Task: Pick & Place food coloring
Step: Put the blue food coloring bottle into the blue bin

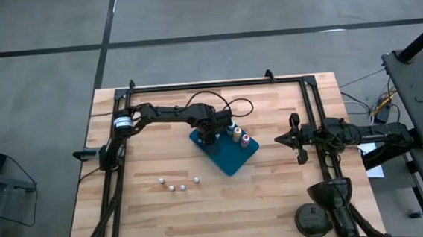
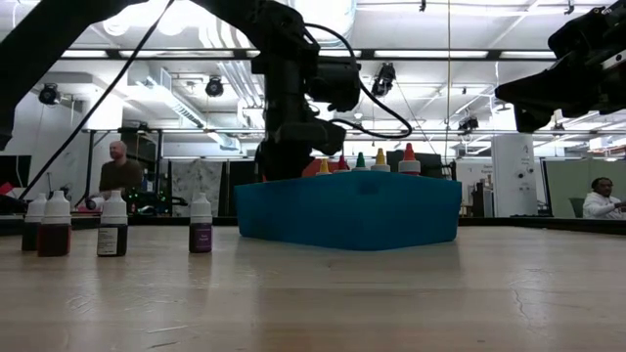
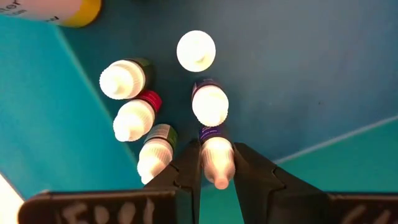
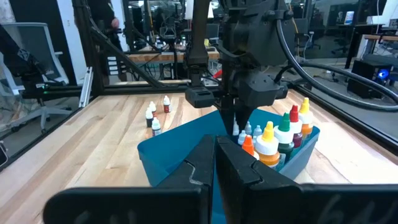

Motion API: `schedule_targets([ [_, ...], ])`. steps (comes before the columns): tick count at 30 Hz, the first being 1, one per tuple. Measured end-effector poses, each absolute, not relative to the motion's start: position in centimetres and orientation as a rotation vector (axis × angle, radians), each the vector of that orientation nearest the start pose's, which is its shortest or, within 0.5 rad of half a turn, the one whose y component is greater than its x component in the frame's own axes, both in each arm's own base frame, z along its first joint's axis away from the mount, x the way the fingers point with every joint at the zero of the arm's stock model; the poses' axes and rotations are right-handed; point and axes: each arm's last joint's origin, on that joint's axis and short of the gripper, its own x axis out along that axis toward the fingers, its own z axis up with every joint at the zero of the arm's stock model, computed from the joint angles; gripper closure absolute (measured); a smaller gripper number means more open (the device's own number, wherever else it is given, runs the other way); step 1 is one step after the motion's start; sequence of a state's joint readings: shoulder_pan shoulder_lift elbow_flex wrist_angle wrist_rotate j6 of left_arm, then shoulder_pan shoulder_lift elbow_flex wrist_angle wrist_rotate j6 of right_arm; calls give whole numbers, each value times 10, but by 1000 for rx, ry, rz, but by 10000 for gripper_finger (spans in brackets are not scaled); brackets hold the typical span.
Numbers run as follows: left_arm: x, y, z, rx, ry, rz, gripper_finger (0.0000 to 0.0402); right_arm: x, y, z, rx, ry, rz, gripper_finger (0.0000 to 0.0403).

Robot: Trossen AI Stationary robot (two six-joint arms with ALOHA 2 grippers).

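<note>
The food coloring is split between two places. Several tiny white-topped bottles [image 3: 132,118] stand in a corner of the blue tray [image 1: 229,158], and larger ones with coloured tops [image 4: 283,134] stand at its far-right side. Several more small bottles [image 1: 179,185] stand on the wood nearer the table's near-left. My left gripper [image 3: 216,147] reaches down into the tray, shut on one white-topped bottle [image 3: 217,163]. My right gripper [image 4: 214,155] waits shut above the table, right of the tray. My left gripper pinches one small bottle by its white cap [image 3: 219,167] between its two fingers [image 3: 186,169], coming from above and pointing down into the tray. The bottle is upright, next to the other white-topped ones. Whether its base rests on the tray floor cannot be told.
The tray sits at an angle near the table's middle. A black frame [image 1: 216,83] runs along the table's far edge and down both sides. A round black stand [image 1: 312,220] sits at the near-right corner. People [image 2: 119,171] sit in the room beyond.
</note>
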State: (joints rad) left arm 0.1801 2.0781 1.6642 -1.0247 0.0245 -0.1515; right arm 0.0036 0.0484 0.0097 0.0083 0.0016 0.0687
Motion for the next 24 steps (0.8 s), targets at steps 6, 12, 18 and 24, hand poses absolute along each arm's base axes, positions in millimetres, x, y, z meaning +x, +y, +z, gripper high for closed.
schedule_targets([
  [6, 404, 73, 195, -267, 1410, 233, 351, 100, 0, 164, 69, 30, 1, 394],
  [12, 406, 74, 191, -267, 1410, 233, 351, 100, 0, 164, 70, 30, 1, 394],
  [18, 407, 74, 187, -268, 1415, 233, 351, 100, 0, 164, 68, 31, 1, 394],
  [24, 407, 74, 187, -268, 1416, 233, 351, 100, 0, 164, 70, 31, 1, 394],
])
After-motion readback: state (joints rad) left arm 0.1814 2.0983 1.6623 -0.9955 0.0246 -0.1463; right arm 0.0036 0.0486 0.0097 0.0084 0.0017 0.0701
